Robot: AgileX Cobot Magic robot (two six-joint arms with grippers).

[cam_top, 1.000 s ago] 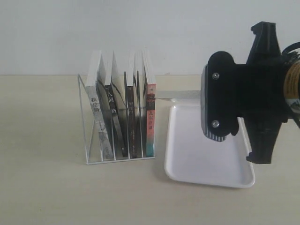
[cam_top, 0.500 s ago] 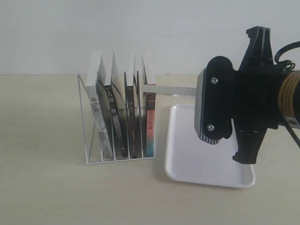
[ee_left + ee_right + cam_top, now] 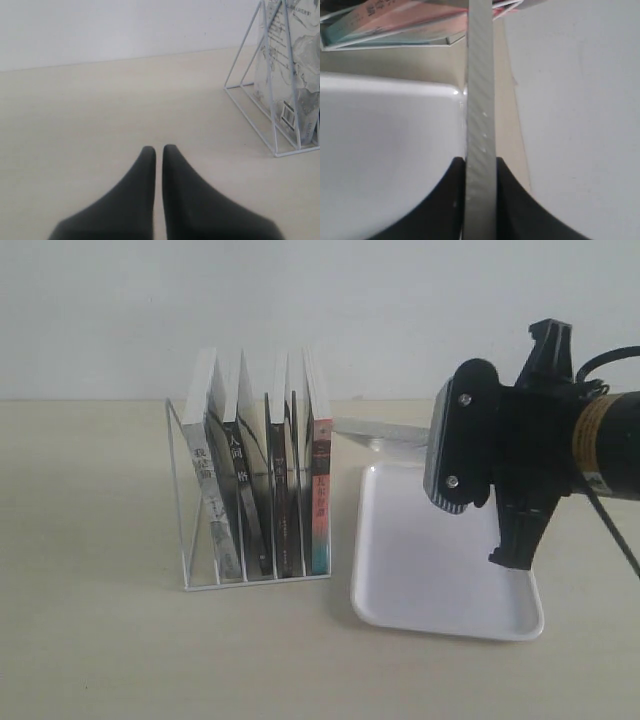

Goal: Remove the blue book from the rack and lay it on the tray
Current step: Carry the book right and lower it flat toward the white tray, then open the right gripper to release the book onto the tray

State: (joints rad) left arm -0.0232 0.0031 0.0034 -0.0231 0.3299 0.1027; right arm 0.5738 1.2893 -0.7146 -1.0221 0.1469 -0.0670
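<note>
My right gripper (image 3: pixel 480 162) is shut on a thin book (image 3: pixel 480 90), which shows only its grey page edge; I take it for the blue book, though its cover is hidden. In the exterior view the blue book (image 3: pixel 385 432) pokes out leftward from the right gripper (image 3: pixel 440 445), held flat over the far end of the white tray (image 3: pixel 440 580). The wire rack (image 3: pixel 190 500) stands left of the tray. My left gripper (image 3: pixel 158 148) is shut on nothing and low over bare table, with the rack (image 3: pixel 250 107) ahead and to one side.
Several books remain in the rack: a white-spined one (image 3: pixel 212 500), two dark-spined ones (image 3: pixel 283 500) and a pink-and-teal one (image 3: pixel 320 495), the last also in the right wrist view (image 3: pixel 395 20). A pale wall runs behind the beige table (image 3: pixel 100 640).
The right arm has edged slightly to the left and come down a little, turning as it went; the held book's free end now sits further from the rack. The left gripper shows no earlier frame.
</note>
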